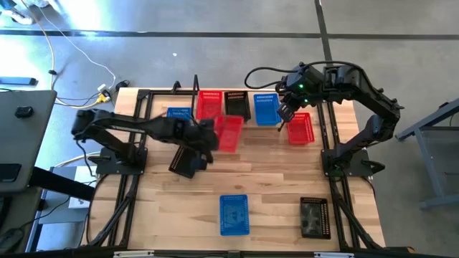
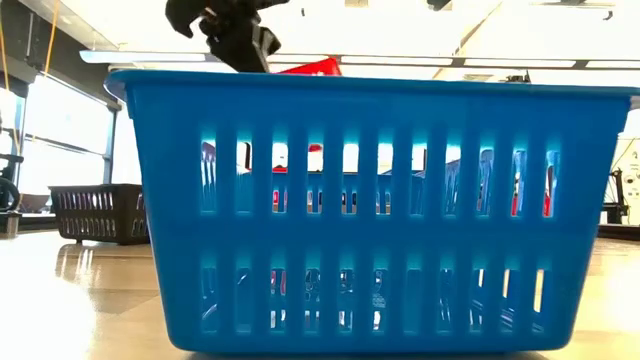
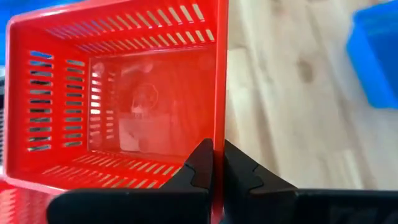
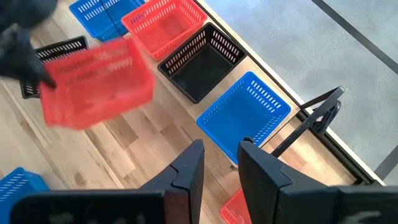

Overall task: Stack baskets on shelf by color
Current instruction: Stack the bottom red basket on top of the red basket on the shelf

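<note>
A: Left pincer (image 3: 217,163)?
B: Clamped on the rim of a red perforated plastic basket (image 3: 124,93), held clear above the wooden worktop (image 1: 265,179), arm reaching inward.

A: Right pincer (image 4: 219,155)?
B: Fingers parted, empty, poised over the blue mesh basket (image 4: 244,112) in the back row on the light wood shelf (image 1: 251,122).

A: Low view?
B: Mostly another blue basket (image 2: 375,210), close up.

Shelf (image 1: 237,107) plank — partly hidden beneath baskets (image 1: 234,104)
</note>
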